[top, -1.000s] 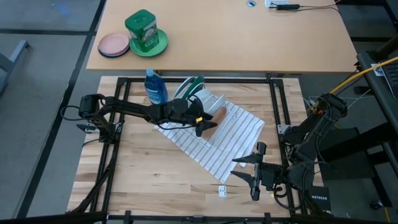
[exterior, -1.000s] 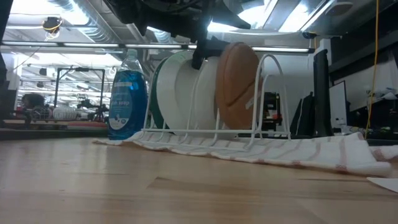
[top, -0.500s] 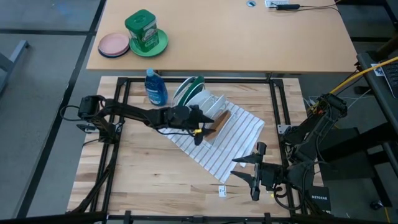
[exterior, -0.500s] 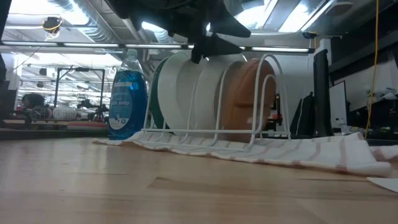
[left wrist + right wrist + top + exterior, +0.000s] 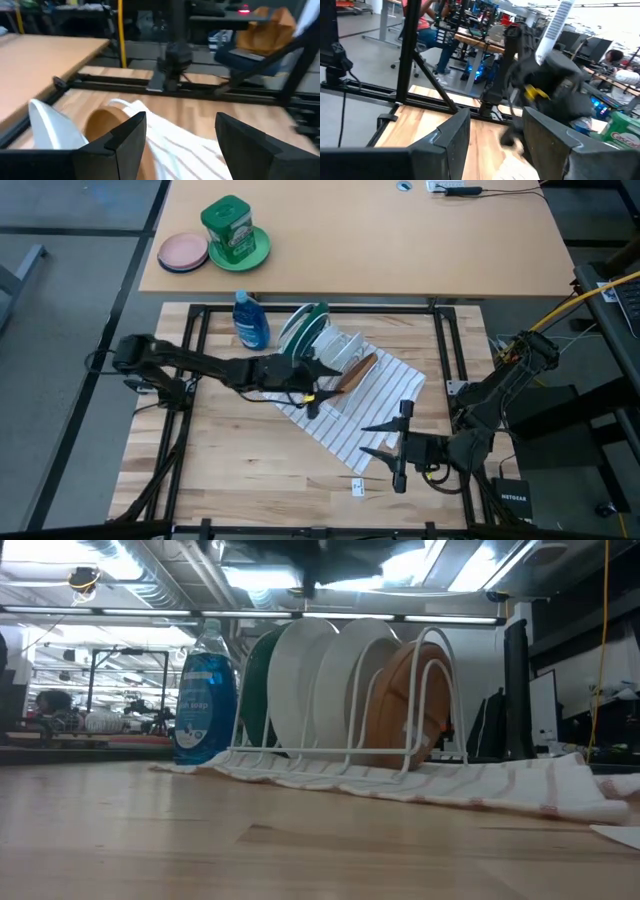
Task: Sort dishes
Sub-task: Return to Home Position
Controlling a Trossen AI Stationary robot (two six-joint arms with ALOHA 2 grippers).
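Four plates stand on edge in a white wire rack (image 5: pixel 420 700): a dark green one (image 5: pixel 254 690), two white ones (image 5: pixel 298 680) (image 5: pixel 352 680) and a tan-brown one (image 5: pixel 408 710) that leans in the last slot. From above they show at the rack (image 5: pixel 325 345), the tan plate (image 5: pixel 356 370) slanting out. My left gripper (image 5: pixel 312 392) hovers open just near of the rack, above the striped towel; its wrist view looks past empty fingers (image 5: pixel 180 145) at the tan plate (image 5: pixel 102 125). My right gripper (image 5: pixel 372 438) is open at the towel's near right edge.
The rack stands on a striped towel (image 5: pixel 350 415) spread slantwise over the wooden table. A blue soap bottle (image 5: pixel 249 320) stands left of the rack. On the far desk are a small pink plate (image 5: pixel 182 252) and a green canister (image 5: pixel 230 228). A small white tag (image 5: pixel 357 487) lies near the near edge.
My left gripper has lowered the tan-brown plate into the rack's last slot, let go, and drawn back up and toward the table's left. The plate now leans in the rack. My right arm has moved toward the table's left, up to the towel's edge.
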